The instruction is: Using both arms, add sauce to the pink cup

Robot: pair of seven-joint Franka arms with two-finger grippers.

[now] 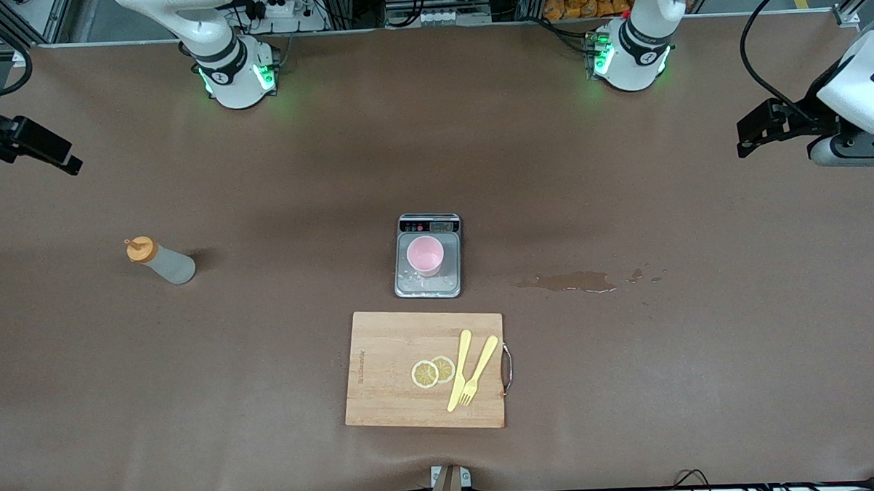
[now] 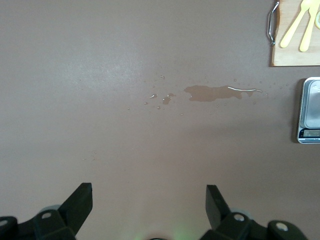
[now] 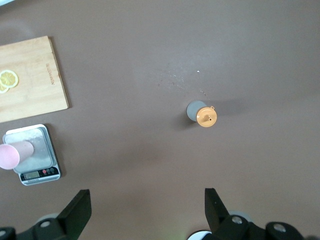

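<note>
You are looking down on a brown table. In the middle of the front view, the pink cup is standing upright on a small grey scale. At middle left of that frame, toward the right arm's end of the table, the sauce bottle is standing well apart from the cup. Below the scale, a wooden cutting board is carrying two lemon slices, a yellow knife and a yellow fork. A wet spill is lying right of the scale. The left gripper is hanging at the right edge, fingers spread and holding nothing. The right gripper is waiting at the left edge, also spread and holding nothing.
</note>
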